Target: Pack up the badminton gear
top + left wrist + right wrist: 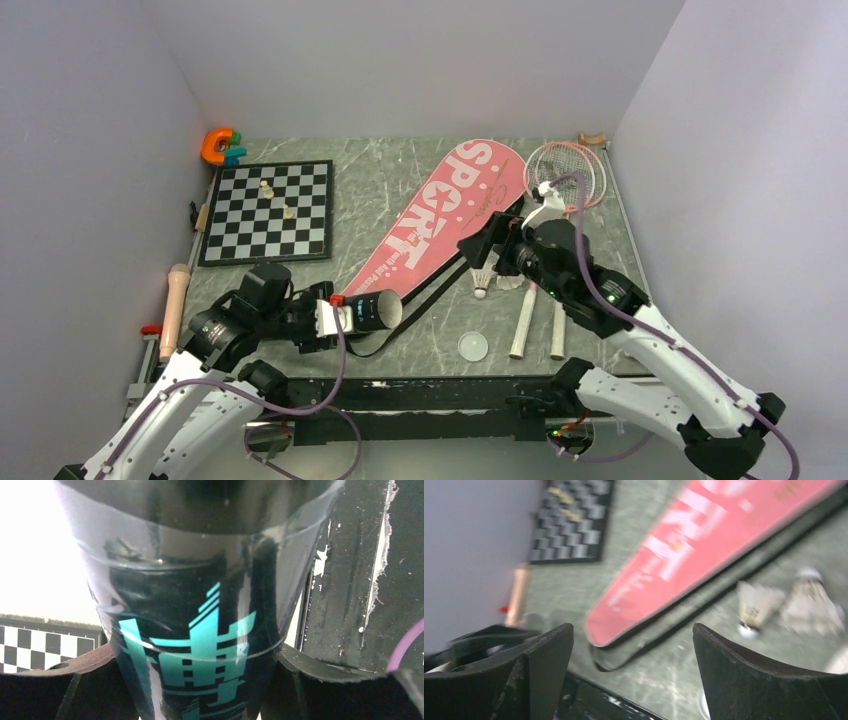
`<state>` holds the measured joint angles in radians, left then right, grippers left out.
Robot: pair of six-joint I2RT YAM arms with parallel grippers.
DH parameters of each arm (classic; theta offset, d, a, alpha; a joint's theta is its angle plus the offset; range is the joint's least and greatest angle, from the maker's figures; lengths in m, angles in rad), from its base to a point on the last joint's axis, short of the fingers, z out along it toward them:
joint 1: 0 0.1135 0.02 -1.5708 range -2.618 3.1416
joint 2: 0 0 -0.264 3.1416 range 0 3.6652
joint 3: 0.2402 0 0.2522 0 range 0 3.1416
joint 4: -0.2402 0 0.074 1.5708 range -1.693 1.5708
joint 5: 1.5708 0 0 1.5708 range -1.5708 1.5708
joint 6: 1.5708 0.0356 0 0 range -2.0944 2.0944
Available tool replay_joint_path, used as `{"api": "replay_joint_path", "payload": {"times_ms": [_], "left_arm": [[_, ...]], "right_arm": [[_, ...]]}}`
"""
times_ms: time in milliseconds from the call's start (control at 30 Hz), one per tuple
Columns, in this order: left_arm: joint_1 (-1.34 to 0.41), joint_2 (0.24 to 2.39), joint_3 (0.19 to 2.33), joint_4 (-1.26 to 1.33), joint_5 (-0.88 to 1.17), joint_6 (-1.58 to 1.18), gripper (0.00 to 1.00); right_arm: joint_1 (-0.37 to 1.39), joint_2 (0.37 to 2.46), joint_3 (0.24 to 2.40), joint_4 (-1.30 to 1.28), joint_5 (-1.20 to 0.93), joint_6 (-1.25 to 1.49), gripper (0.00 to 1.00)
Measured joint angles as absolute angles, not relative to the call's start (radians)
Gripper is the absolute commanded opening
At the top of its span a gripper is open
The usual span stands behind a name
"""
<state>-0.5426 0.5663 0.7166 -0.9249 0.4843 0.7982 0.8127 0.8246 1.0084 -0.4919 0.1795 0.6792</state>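
Black plastic fills your left wrist view: the black tube (200, 605), printed with teal markings, is clamped between your left fingers (320, 680). From the top camera, it is held roughly level over the near-left part of the counter (400, 170), with its open mouth turned right toward the narrow end of the pink bag (450, 215). Whether the mouth touches the bag, you cannot tell. The bag lies flat and diagonal across the middle of the counter, "SPORT" lettering up and a black strap trailing along its right edge. Your right fingers (749, 675) are spread wide and hold nothing. They hang just beside the bag's right edge, near two shuttlecocks (484, 282) that lie on the counter close together. The two rackets (565, 172) rest side by side right of the bag, heads at the far right corner and white handles toward you. A small clear disc (472, 346) lies just left of the handles. The chessboard (268, 210) sits far left, well apart.
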Motion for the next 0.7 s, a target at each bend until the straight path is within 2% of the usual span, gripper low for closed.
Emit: {"api": "replay_joint_path", "payload": {"times_ms": [267,467,700], "left_arm": [[-0.543,0.592,0.717,-0.909,0.457,0.785,0.00],[-0.543,0.593,0.717,-0.909,0.455,0.785,0.00],[-0.543,0.588,0.715,-0.909,0.455,0.789,0.00]], "right_arm": [[0.713,0.848,0.732,-0.619,0.223,0.870,0.91],[0.538,0.988,0.785,-0.598,0.190,0.830,0.88],[0.401,1.289,0.904,-0.573,0.170,0.727,0.77]]}}
